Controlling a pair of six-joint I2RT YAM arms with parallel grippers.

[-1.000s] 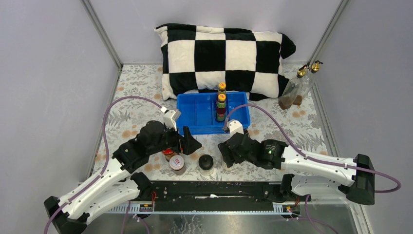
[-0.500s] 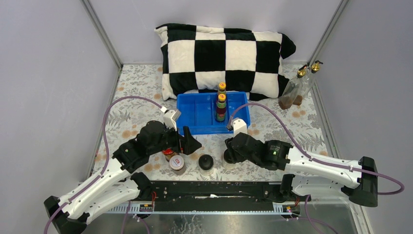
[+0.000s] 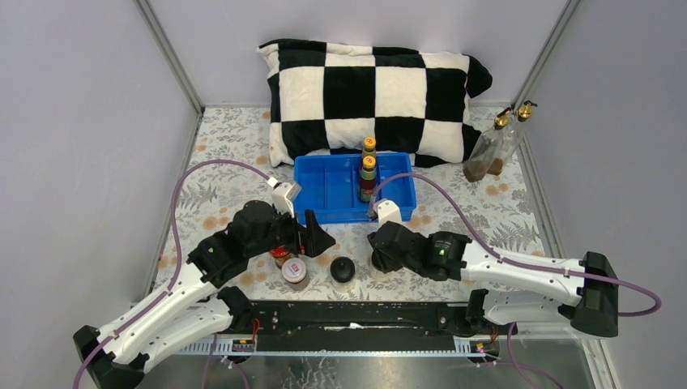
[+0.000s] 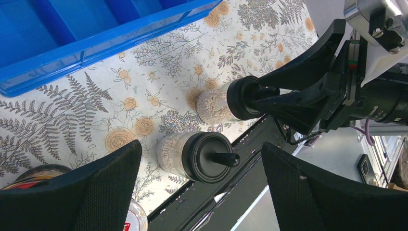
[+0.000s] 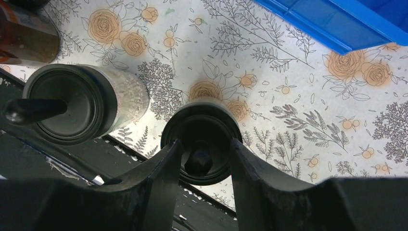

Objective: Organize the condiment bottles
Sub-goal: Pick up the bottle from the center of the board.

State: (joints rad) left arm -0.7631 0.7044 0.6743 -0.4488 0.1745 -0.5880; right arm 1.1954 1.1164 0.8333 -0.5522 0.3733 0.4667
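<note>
Left tool (image 4: 199, 149) hovers, fingers spread wide. Right tool (image 5: 201, 154) points down, fingers partly open around the knob of a black-capped jar (image 5: 202, 124).

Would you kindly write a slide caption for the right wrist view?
Right gripper partly open around the knob of one black-capped clear jar, a second black-capped jar alongside.

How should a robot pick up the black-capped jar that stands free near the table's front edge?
By the small knob on its cap, coming from straight above. The free jar stands upright, so the knob sticks up at the centre and looks slim enough for fingers to pinch. The right gripper is placed over the neighbouring jar the same way.
</note>
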